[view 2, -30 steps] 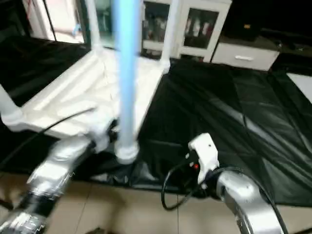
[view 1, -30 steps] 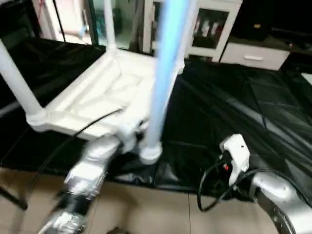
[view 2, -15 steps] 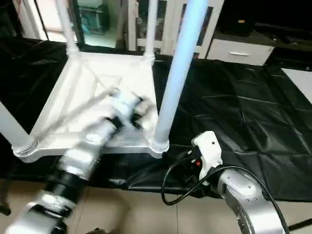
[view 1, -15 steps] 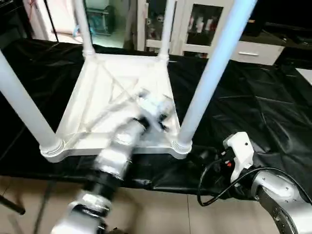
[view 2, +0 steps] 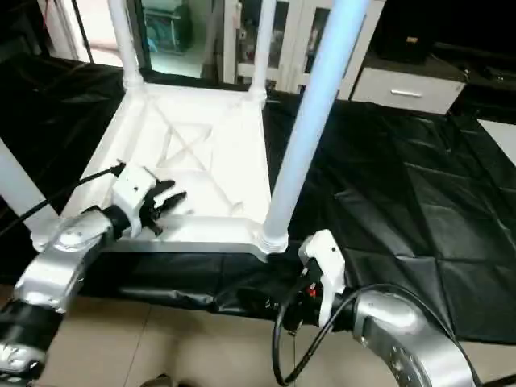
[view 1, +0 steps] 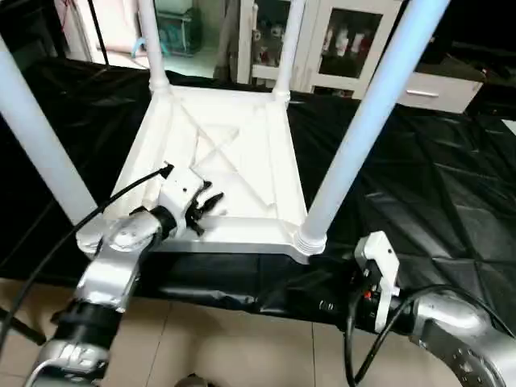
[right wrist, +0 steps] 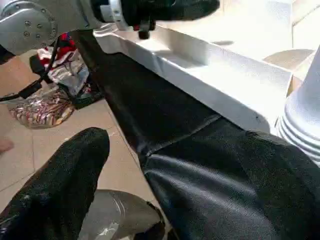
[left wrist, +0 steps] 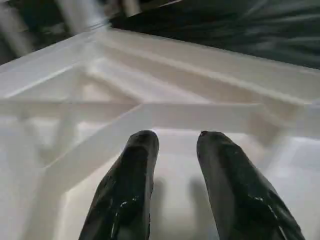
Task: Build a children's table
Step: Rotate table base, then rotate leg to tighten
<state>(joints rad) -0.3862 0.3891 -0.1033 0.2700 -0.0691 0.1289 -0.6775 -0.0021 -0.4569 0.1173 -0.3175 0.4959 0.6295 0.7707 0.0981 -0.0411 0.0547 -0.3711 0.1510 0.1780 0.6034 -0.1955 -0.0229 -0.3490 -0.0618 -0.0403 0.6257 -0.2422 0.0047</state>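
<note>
The children's table (view 1: 218,173) lies upside down on the black-sheeted work table (view 1: 419,185), its square top flat on the sheet and its near edge close to the work table's front edge. Four white legs stand up from its corner sockets: the near right leg (view 1: 363,121) and near left leg (view 1: 36,137) rise past the top of the head views, and the two far legs (view 1: 153,40) stand at the far corners. Being moulded plastic with X ribs, it probably handles as light and stiff, though smooth and somewhat slippery under rubber fingers. The raised rim and the ribs look like the surest places to pinch; a leg taken near its socket would give leverage with less flex than higher up. The legs seem only pushed in, so lifting by one could pull it loose.

The black sheet is glossy and creased, and it may slide or bunch under the children's table if that is dragged. Beyond the far corners stand white cabinets (view 1: 339,48) with glass doors; below the near edge the floor (view 1: 242,339) is pale tile.

The left gripper (left wrist: 175,145) hovers over the ribbed underside near the front rim, fingers partly apart and pinching nothing. The right gripper (right wrist: 125,185) sits low at the work table's front edge below the near right leg, jaws spread wide and empty.
</note>
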